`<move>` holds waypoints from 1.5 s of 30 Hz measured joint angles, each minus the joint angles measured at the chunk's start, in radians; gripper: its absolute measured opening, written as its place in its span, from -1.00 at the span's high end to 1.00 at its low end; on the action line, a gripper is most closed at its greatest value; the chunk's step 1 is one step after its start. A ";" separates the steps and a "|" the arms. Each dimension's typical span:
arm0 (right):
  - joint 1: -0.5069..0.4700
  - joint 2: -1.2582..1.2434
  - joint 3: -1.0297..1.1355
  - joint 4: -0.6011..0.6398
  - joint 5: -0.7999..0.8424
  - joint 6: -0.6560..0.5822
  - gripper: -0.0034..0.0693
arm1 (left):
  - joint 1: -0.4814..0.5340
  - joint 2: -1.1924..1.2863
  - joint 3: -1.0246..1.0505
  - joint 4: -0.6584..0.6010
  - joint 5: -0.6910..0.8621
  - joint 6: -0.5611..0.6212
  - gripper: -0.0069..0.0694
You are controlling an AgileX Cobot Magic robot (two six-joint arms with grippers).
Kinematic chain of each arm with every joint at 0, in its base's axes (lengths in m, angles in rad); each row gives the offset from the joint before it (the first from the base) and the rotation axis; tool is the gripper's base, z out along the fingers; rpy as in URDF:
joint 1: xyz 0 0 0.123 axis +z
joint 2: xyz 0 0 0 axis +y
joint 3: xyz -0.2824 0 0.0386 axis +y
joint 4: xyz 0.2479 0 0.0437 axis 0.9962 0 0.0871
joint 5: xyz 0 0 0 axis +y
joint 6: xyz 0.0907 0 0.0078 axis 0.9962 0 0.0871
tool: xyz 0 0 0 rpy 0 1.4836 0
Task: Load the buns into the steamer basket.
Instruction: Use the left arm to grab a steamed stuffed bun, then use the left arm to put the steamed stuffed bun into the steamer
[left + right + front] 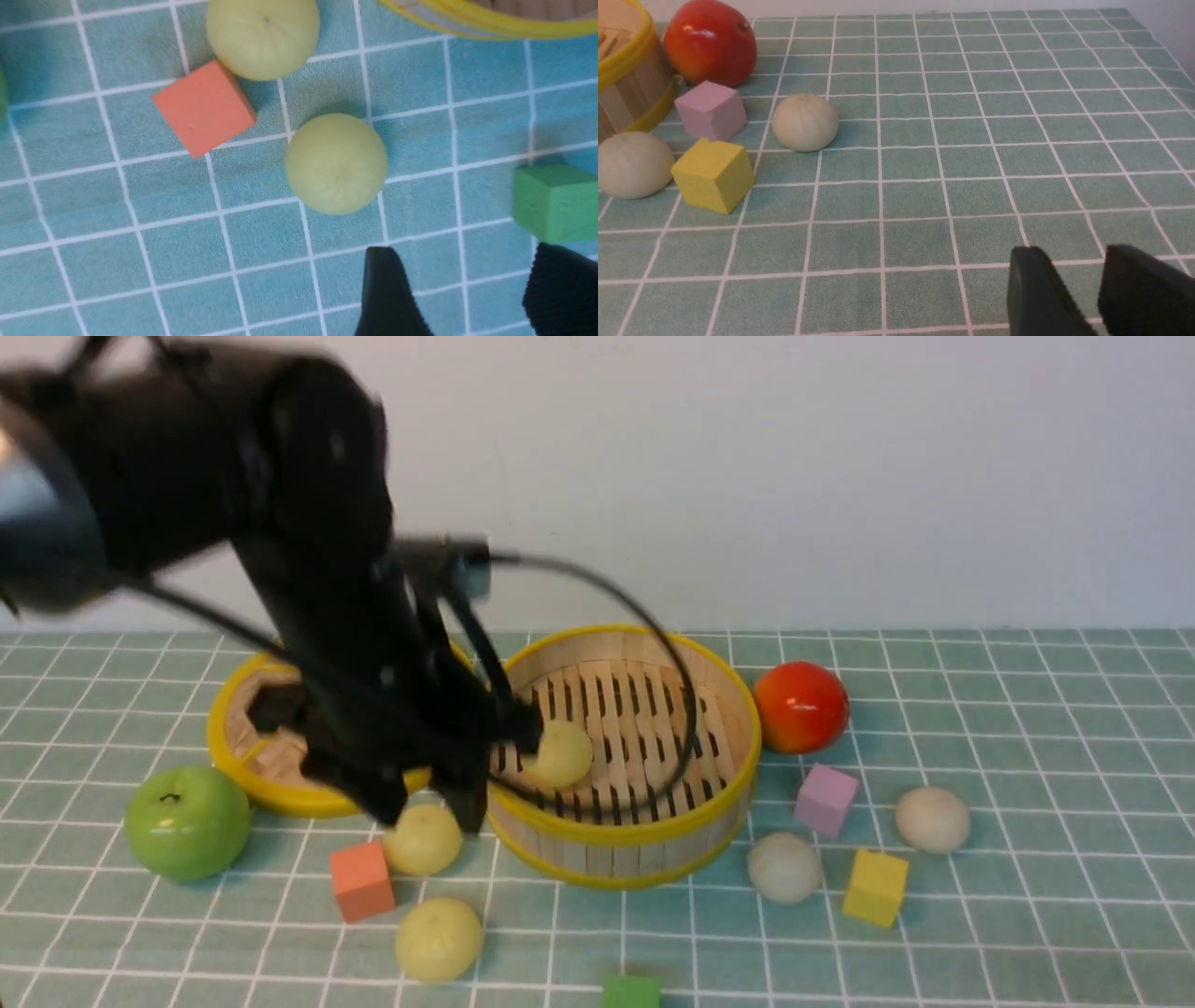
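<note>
One pale yellow-green bun [560, 753] lies on the slatted floor of the steamer basket [625, 845]. Two more yellow-green buns [423, 838] [438, 938] rest on the cloth by the basket's left front, and show again in the left wrist view [263, 37] [336, 163]. Two off-white buns [784, 866] [932, 819] lie to its right [630, 164] [805, 122]. My left gripper [429, 807] [462, 249] hangs open and empty at the basket's left edge, blurred. The right gripper [1073, 254] is open over bare cloth, apart from the buns.
The woven lid [247, 775] lies left of the basket behind my left arm, with a green apple [187, 821] in front of it. A red-orange fruit [800, 707] sits right of the basket. Orange [361, 880], purple [825, 798], yellow [875, 887] and green [630, 991] cubes lie among the buns.
</note>
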 joint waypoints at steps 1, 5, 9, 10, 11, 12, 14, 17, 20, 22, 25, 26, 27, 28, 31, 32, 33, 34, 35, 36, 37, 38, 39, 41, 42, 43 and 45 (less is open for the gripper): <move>0.000 0.000 0.000 0.000 0.000 0.000 0.25 | -0.003 0.006 0.035 0.010 -0.035 -0.014 -0.21; 0.000 0.000 0.000 0.000 0.000 0.000 0.25 | -0.004 0.062 0.085 0.060 -0.129 -0.062 -0.05; 0.000 0.000 0.000 0.000 0.000 0.000 0.25 | -0.004 0.118 0.087 0.088 -0.148 -0.091 0.12; 0.000 0.000 0.000 0.000 0.000 0.000 0.25 | -0.004 0.128 0.087 0.092 -0.149 -0.095 0.15; 0.000 0.000 0.000 0.000 0.000 0.000 0.25 | -0.004 0.140 0.087 0.096 -0.152 -0.100 0.18; 0.000 0.000 0.000 0.000 0.000 0.000 0.25 | -0.004 0.152 0.087 0.103 -0.154 -0.106 0.21; 0.000 0.000 0.000 0.000 0.000 0.000 0.25 | -0.004 0.170 0.087 0.110 -0.160 -0.112 0.24; 0.000 0.000 0.000 0.000 0.000 0.000 0.25 | -0.004 0.203 0.087 0.114 -0.171 -0.115 0.25; 0.000 0.000 0.000 0.000 0.000 0.000 0.25 | -0.004 0.225 0.087 0.114 -0.175 -0.115 0.26; 0.000 0.000 0.000 0.000 0.000 0.000 0.25 | -0.004 0.229 0.086 0.110 -0.176 -0.115 0.30; 0.000 0.000 0.000 0.000 0.000 0.000 0.25 | -0.004 0.229 0.085 0.102 -0.176 -0.115 0.49; 0.000 0.000 0.000 0.000 0.000 0.000 0.25 | -0.004 0.229 0.085 0.099 -0.176 -0.115 0.58; 0.000 0.000 0.000 0.000 0.000 0.000 0.25 | -0.004 0.229 0.085 0.098 -0.175 -0.115 0.69; 0.000 0.000 0.000 0.000 0.000 0.000 0.25 | -0.004 0.229 0.085 0.095 -0.174 -0.115 0.77; 0.000 0.000 0.000 0.000 0.000 0.000 0.25 | -0.004 0.229 0.084 0.087 -0.167 -0.111 0.85; 0.000 0.000 0.000 0.000 0.000 0.000 0.25 | -0.004 0.229 0.084 0.087 -0.165 -0.111 0.85; 0.000 0.000 0.000 0.000 0.000 0.000 0.25 | -0.004 0.228 0.083 0.080 -0.160 -0.103 0.85; 0.000 0.000 0.000 0.000 0.000 0.000 0.25 | -0.004 0.226 0.083 0.076 -0.159 -0.101 0.85; 0.000 0.000 0.000 0.000 0.000 0.000 0.25 | -0.004 0.222 0.083 0.071 -0.158 -0.098 0.85; 0.000 0.000 0.000 0.000 0.000 0.000 0.25 | -0.004 0.215 0.083 0.068 -0.157 -0.096 0.85; 0.000 0.000 0.000 0.000 0.000 0.000 0.25 | -0.004 0.205 0.083 0.065 -0.156 -0.095 0.85; 0.000 0.000 0.000 0.000 0.000 0.000 0.25 | -0.004 0.194 0.083 0.063 -0.154 -0.094 0.85; 0.000 0.000 0.000 0.000 0.000 0.000 0.25 | -0.004 0.179 0.081 0.060 -0.148 -0.092 0.85; 0.000 0.000 0.000 0.000 0.000 0.000 0.25 | -0.004 0.161 0.061 0.057 -0.125 -0.091 0.85; 0.000 0.000 0.000 0.000 0.000 0.000 0.25 | -0.004 0.153 0.042 0.056 -0.109 -0.087 0.85; 0.000 0.000 0.000 0.000 0.000 0.000 0.25 | -0.004 0.151 0.028 0.055 -0.096 -0.084 0.85; 0.000 0.000 0.000 0.000 0.000 0.000 0.25 | -0.004 0.146 -0.035 0.045 -0.066 -0.075 0.85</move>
